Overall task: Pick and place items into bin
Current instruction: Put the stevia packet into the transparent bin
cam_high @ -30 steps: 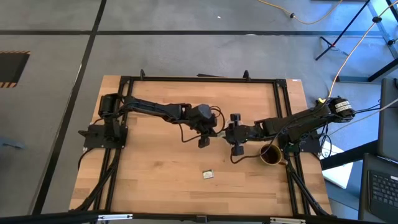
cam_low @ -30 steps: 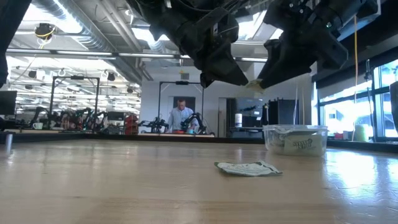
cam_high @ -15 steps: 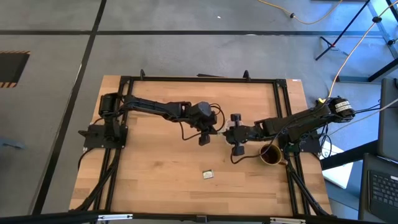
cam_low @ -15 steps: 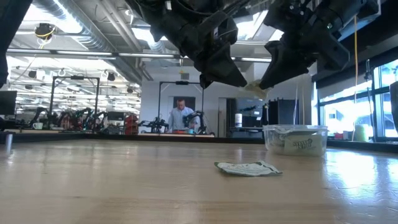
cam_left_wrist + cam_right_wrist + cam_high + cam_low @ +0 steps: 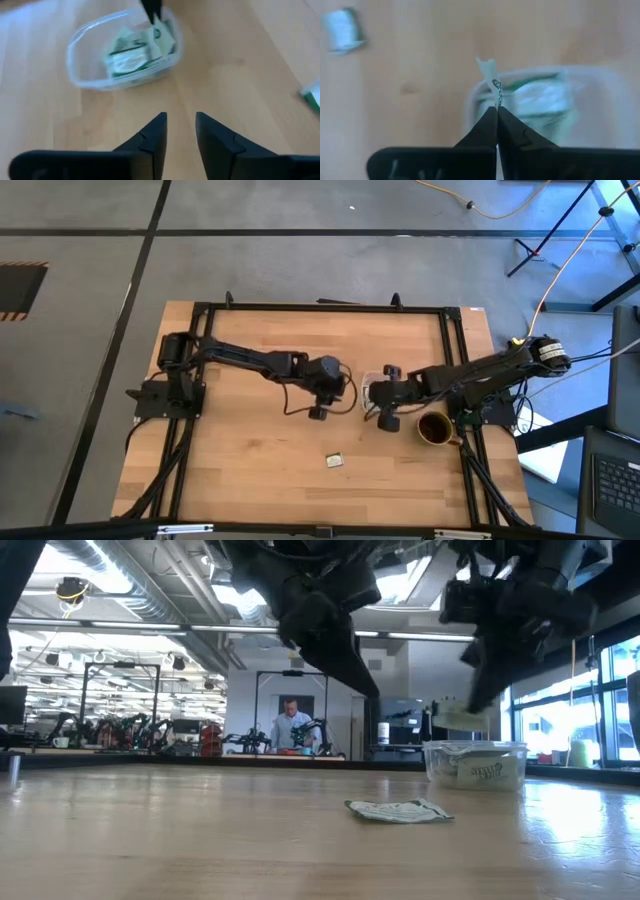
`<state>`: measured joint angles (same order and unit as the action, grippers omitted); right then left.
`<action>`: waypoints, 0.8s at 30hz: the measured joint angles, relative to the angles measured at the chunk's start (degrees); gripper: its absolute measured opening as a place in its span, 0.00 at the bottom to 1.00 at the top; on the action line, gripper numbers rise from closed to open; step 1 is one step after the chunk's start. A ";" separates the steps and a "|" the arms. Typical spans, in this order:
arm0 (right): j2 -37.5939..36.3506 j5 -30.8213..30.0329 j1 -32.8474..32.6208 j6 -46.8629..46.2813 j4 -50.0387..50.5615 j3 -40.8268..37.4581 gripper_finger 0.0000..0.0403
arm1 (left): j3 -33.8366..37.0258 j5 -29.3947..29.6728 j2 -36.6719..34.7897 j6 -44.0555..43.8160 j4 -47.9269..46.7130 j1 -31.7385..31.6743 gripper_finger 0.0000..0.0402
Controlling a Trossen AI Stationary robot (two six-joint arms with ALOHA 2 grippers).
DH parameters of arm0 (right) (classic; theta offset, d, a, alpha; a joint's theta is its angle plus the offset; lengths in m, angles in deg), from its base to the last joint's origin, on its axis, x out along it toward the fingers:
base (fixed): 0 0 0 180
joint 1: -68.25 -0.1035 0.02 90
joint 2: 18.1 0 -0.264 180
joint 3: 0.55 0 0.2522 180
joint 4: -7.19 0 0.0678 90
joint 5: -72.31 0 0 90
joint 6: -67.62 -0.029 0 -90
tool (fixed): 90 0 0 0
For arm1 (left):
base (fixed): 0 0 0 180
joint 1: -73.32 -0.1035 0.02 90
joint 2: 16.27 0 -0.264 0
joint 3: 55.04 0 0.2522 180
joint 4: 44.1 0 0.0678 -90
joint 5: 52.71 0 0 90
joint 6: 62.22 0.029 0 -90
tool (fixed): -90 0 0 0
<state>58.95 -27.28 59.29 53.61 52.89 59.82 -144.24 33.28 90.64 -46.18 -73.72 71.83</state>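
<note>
From above, the right gripper point(image 5: 374, 402) is now hanging over the bin point(image 5: 372, 392) toward the tabletop's right edge, while the left gripper point(image 5: 318, 412) is backing away, its handover done. At table height, a packet point(image 5: 462, 718) is dangling just above the bin, where earlier both grippers met mid-air; one loose packet point(image 5: 397, 810) is lying near the front edge. The wrist views are showing the left fingers point(image 5: 154, 137) narrowly parted and empty, the right's pinching the packet point(image 5: 490, 70), so release seems next.

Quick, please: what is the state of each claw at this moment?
Left claw: open, holding nothing, above the table.
Right claw: closed on a packet, over the clear tub.
</note>
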 joint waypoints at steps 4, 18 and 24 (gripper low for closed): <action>0.00 7.78 1.80 -6.95 0.78 0.00 0.00 | 0.01 -0.04 0.00 9.50 -2.59 2.42 0.25; 0.29 7.96 6.24 -11.25 4.20 -0.02 0.00 | 0.02 -1.05 0.00 9.33 -3.93 6.14 0.20; 3.03 8.25 6.24 -11.23 3.43 -0.04 0.00 | 0.02 -1.15 0.04 9.20 -3.94 6.33 0.21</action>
<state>61.98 -19.04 65.53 42.38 56.32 59.78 -144.22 32.13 90.68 -36.98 -77.66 78.17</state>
